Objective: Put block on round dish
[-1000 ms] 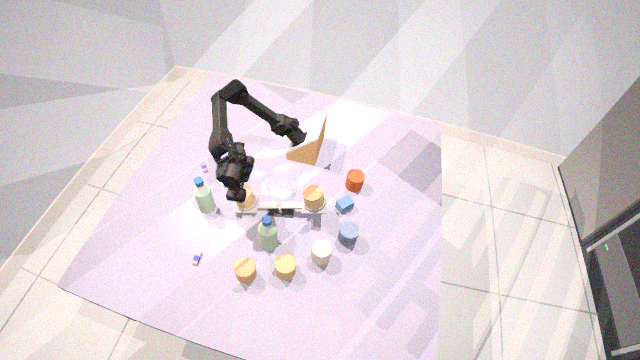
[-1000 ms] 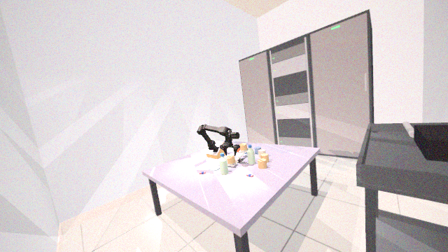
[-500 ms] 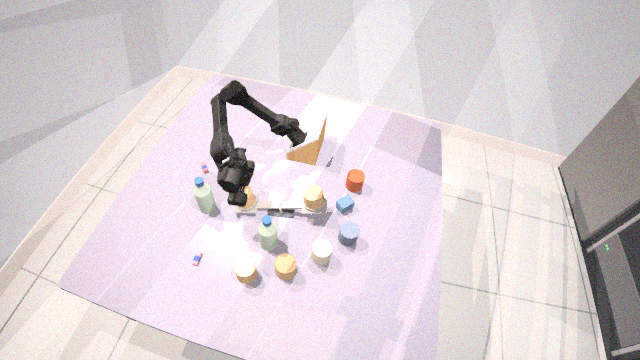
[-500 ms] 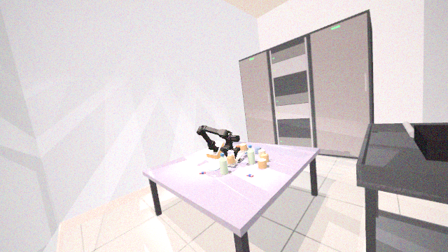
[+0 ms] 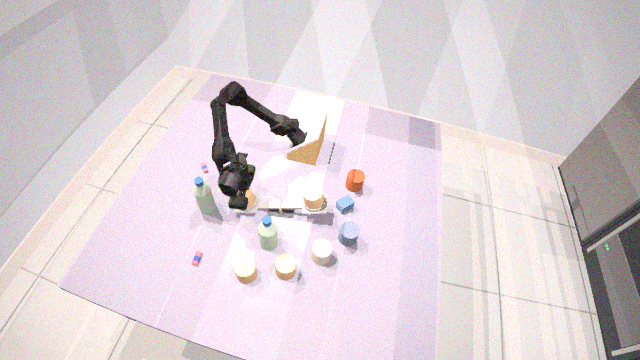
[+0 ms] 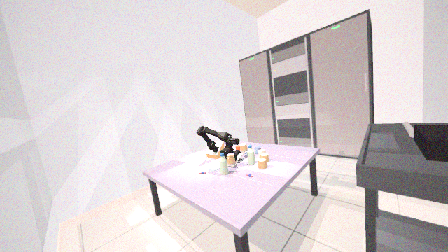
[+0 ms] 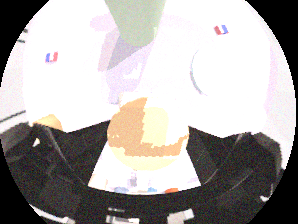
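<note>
My gripper point(image 5: 245, 192) point(image 7: 146, 125) is open and low at the balance's left end, its fingers on either side of the left orange cup point(image 5: 251, 198) point(image 6: 230, 159) point(image 7: 127, 131), with nothing gripped. The other orange cup point(image 5: 314, 200) stands on the right end of the balance point(image 5: 271, 205). Whether the beam tilts is hard to tell. The block is not visible. The pale round dish point(image 7: 212, 75) shows at the right in the wrist view; the arm appears to hide it in the top view. No cup is seen above the dish.
A green bottle point(image 5: 205, 200) stands left of the gripper, another point(image 5: 268, 237) in front of the balance. An orange wedge point(image 5: 310, 151) stands behind. A red mug point(image 5: 355, 181), blue block point(image 5: 345, 204), blue cup point(image 5: 348, 234) and cream cup point(image 5: 321, 252) are at the right; two orange-yellow cups stand in front.
</note>
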You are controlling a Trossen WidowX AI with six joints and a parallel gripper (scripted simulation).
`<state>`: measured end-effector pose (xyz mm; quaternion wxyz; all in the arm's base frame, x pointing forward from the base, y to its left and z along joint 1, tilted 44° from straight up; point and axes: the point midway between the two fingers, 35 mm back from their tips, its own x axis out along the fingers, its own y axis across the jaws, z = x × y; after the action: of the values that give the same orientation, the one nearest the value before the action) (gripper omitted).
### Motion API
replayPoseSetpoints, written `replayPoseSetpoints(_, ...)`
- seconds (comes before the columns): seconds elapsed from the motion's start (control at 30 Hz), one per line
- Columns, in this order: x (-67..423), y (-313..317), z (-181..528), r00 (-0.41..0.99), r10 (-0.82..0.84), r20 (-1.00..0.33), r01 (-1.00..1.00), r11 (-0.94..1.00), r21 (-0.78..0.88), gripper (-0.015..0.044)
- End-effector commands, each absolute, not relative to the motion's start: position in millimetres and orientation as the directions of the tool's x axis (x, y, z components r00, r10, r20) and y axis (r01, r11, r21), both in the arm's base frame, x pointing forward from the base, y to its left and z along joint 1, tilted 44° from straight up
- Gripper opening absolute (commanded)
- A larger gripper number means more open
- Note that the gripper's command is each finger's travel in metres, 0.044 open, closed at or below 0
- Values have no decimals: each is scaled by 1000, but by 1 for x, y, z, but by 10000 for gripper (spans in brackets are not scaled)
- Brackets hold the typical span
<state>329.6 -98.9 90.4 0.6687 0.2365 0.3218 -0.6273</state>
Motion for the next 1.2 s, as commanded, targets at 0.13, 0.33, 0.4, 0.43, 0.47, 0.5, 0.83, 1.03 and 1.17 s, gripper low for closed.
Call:
replayPoseSetpoints(0.13,329,-102,87,5,-690,-724,990,103,-92,355)
replayPoseSetpoints(0.33,329,-102,87,5,-690,-724,990,103,-92,315)
replayPoseSetpoints(0.4,329,-102,87,5,-690,-724,990,103,-92,301)
replayPoseSetpoints(0.43,329,-102,87,5,-690,-724,990,103,-92,275)
replayPoseSetpoints(0.47,329,-102,87,5,-690,-724,990,103,-92,249)
replayPoseSetpoints(0.5,329,-102,87,5,-690,-724,990,103,-92,222)
replayPoseSetpoints(0.83,331,-94,95,6,-688,-725,990,106,-91,0)
replayPoseSetpoints(1.03,333,-88,100,8,-687,-727,990,107,-91,0)
replayPoseSetpoints(1.17,333,-85,104,8,-686,-727,990,108,-91,0)
